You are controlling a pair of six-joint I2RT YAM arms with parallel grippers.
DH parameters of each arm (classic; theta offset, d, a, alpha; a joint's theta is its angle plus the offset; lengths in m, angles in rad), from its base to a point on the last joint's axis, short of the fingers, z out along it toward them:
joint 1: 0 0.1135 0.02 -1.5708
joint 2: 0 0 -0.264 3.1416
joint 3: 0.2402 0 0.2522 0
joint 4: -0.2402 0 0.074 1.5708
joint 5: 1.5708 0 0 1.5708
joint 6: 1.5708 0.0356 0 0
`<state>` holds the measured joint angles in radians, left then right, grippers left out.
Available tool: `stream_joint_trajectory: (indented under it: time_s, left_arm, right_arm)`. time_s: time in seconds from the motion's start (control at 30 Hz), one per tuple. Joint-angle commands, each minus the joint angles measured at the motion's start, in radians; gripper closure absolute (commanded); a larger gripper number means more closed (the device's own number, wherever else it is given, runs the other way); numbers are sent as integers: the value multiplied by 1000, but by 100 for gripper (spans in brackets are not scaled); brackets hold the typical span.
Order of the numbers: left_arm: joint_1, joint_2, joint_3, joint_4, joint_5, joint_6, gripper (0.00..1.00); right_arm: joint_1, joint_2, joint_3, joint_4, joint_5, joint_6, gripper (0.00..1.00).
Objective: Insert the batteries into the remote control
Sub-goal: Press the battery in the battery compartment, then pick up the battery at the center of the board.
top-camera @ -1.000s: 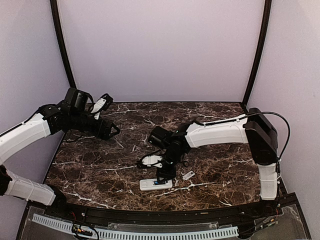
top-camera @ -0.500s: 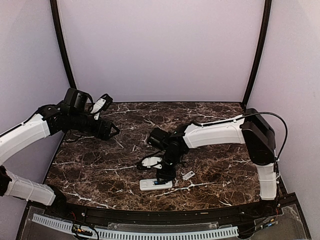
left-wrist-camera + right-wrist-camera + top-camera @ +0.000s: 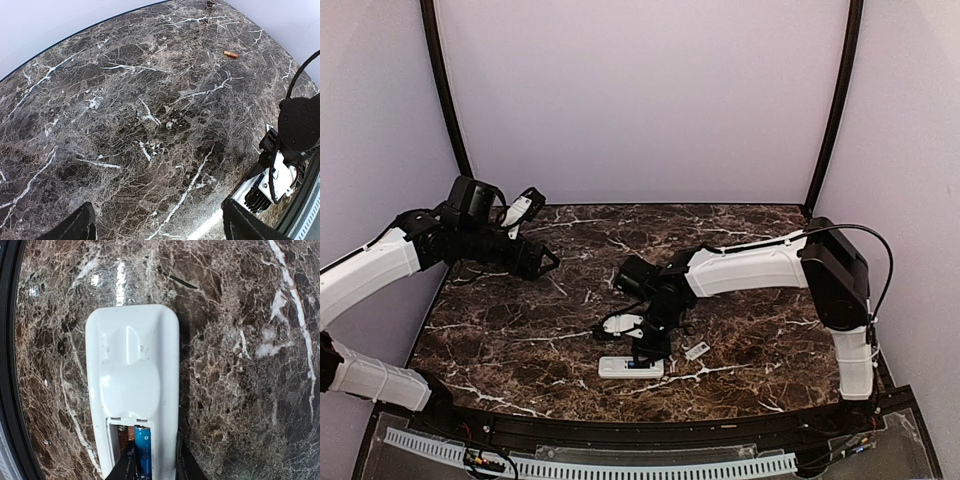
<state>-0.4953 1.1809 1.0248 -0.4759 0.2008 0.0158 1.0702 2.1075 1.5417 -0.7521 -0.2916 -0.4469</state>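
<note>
Here, battery lies between fingers of right claw.

left black two-finger hand held high, jaws wide apart; right black two-finger hand pointing straight down, fingers narrowly parted

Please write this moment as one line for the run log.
right fingers: astride battery in remote compartment, grip unclear | left fingers: open, empty, raised | second battery: loose on table | cover: off, beside remote
</note>
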Motion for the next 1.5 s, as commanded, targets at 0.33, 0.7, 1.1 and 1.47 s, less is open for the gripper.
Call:
stream_joint_trajectory:
  time_s: [0.33, 0.7, 1.1, 1.47]
  left_arm:
    - [6, -21, -17, 7, -1, 13, 13]
    - [6, -23, -21, 8, 4, 12, 13]
    - [6, -30, -26, 10, 0, 9, 13]
    - [7, -29, -40, 28, 15, 11, 13]
  right_arm:
    - [2, -29, 20, -16, 31, 12, 63]
    - [3, -81, 55, -43, 40, 20, 59]
    - [-264, -276, -25, 61, 130, 232, 50]
    - [-531, -282, -127, 43, 311, 356, 34]
